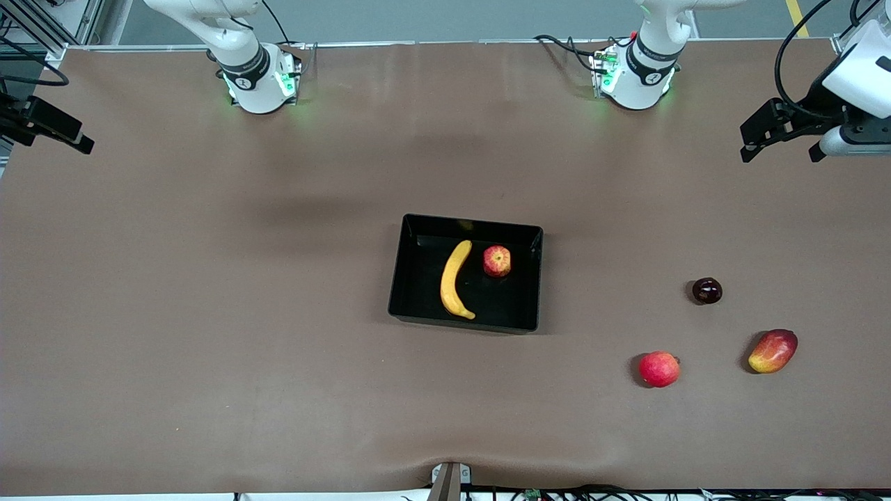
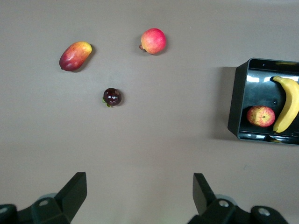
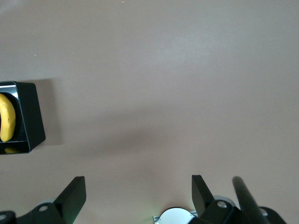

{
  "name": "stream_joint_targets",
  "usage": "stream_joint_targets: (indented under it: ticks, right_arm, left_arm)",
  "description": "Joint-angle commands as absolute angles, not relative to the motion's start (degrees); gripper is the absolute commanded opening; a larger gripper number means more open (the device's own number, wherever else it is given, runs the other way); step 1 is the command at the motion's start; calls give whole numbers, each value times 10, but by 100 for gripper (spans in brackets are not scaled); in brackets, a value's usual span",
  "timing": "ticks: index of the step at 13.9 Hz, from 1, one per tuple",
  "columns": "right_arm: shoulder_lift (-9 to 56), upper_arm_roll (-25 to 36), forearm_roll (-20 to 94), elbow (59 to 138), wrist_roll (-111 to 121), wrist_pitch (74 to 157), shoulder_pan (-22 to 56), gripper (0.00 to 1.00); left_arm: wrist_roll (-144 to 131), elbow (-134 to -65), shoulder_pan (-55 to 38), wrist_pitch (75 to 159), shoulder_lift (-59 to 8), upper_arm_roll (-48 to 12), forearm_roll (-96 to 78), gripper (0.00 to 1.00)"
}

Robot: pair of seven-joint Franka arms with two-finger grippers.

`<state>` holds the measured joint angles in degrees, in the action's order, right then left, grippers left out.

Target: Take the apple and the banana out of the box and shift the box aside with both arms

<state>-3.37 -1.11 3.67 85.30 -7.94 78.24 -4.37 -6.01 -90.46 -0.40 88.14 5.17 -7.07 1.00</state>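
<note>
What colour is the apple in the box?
The apple is red with yellow streaks, clearest in the left wrist view.

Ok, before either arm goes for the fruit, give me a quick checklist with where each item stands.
1. Left gripper open, empty: ok.
2. Right gripper open, empty: ok.
3. Apple in the box, nothing over it: ok.
4. Banana in the box beside the apple, not touching it: ok.
5. Both grippers up, away from the box: ok.
6. Loose pinkish-red fruit, mango and dark fruit lie apart from the box: ok.
</note>
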Motion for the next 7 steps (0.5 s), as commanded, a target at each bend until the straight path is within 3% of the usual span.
stream_joint_targets:
  ticks: [1, 7]
  right_arm:
    - [-40, -18, 49, 860, -73, 783, -57, 100]
    - [-40, -18, 49, 860, -73, 783, -57, 100]
  left_arm:
    - [-62, -907, -8, 875, 62, -67, 3, 100]
    - [-55, -905, -5, 875, 52, -67, 4, 100]
